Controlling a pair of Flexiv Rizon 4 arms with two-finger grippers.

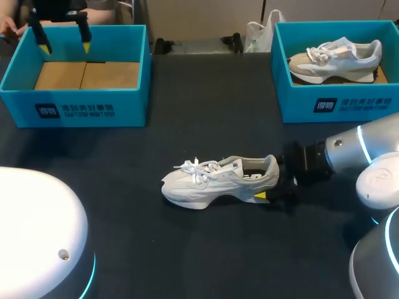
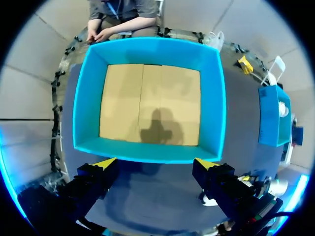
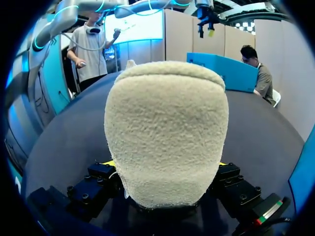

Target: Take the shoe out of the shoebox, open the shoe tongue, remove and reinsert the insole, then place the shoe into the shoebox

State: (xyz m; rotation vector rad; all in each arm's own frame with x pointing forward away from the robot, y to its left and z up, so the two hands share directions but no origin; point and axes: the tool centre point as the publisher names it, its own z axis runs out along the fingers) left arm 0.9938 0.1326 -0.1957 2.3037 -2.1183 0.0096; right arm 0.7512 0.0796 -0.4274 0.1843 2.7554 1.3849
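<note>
Because the white and cream lace-up sneaker point(image 1: 218, 180) lies on its sole near the middle of the dark table point(image 1: 206, 106), its long axis runs across the table, toe toward my left side and heel toward my right. The right gripper point(image 1: 272, 187) sits low at the heel end, in line with that axis, and is clamped on the fuzzy heel. In the right wrist view the sneaker point(image 3: 167, 128) fills the space between the fingers, with a sliver of yellow pressed against it on either side. The right arm is by far the nearer. I judge that the work on tongue and insole turns on this: the shoe's opening faces up and lies ahead of the right jaws, toward the laces, while the heel is pinned.

The left gripper point(image 1: 64, 45) hangs well apart from the sneaker, above the empty teal cardboard box point(image 1: 81, 106) at the far left, its fingers spread wide with nothing between them. A second teal box point(image 1: 336, 103) at the far right holds another pale shoe point(image 1: 333, 57).

From above, only one yellow tip shows beside the heel; the other is behind the shoe. The dark insole can be made out in the opening, the laces cover most of the tongue, and the right wrist view shows nothing of the insole past the heel.
</note>
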